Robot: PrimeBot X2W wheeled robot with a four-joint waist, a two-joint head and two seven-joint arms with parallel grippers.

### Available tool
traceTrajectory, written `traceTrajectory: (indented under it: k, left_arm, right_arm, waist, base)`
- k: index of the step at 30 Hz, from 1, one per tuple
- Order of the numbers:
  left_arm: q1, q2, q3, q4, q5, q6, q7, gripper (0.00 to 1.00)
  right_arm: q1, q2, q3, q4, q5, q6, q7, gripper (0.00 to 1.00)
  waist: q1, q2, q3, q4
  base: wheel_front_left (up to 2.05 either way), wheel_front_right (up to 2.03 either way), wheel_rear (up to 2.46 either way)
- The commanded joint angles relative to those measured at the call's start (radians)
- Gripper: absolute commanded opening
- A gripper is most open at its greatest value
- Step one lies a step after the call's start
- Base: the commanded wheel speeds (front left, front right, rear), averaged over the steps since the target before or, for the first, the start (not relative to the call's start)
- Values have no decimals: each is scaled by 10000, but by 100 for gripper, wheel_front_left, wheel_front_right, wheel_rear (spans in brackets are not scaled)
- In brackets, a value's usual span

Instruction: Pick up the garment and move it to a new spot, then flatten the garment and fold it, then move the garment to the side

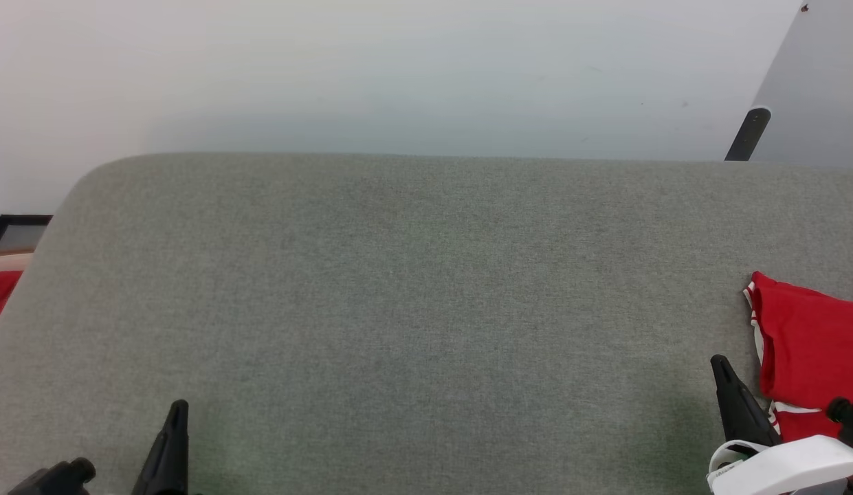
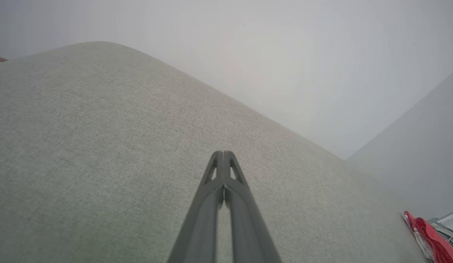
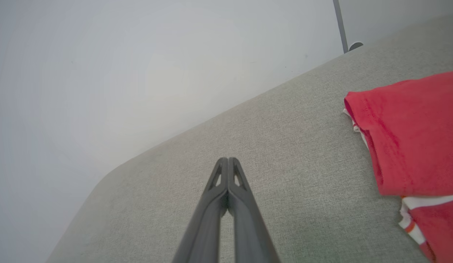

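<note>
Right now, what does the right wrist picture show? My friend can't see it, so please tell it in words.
A red garment with white striped trim lies at the right edge on a grey fabric cushion. The jaws of the right gripper rise from the bottom edge, shut and empty, apart from the garment.

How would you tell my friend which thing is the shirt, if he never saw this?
Start with the big grey fabric surface in front of the robot. Look at its right end, next to the right gripper: the shirt lies there. It is bright red with white trim, while everything around it is grey, white or black.
</note>
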Motion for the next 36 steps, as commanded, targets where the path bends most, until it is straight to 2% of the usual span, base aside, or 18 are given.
traceTrajectory:
  k: [1, 36]
  left_arm:
    - [-237, 52, 97, -76, -313, 6, 62, 0]
    - [-1103, -867, 370, 433, -4115, 10, 1256, 0]
  right_arm:
    - [-289, -37, -42, -64, 353, 0, 10, 0]
    - [-800, -37, -240, 889, 4699, -2, 265, 0]
  waist:
    - [0, 0, -4, -4]
    - [0, 0, -93, -132]
  base:
    - [0, 0, 0]
    - [0, 0, 0]
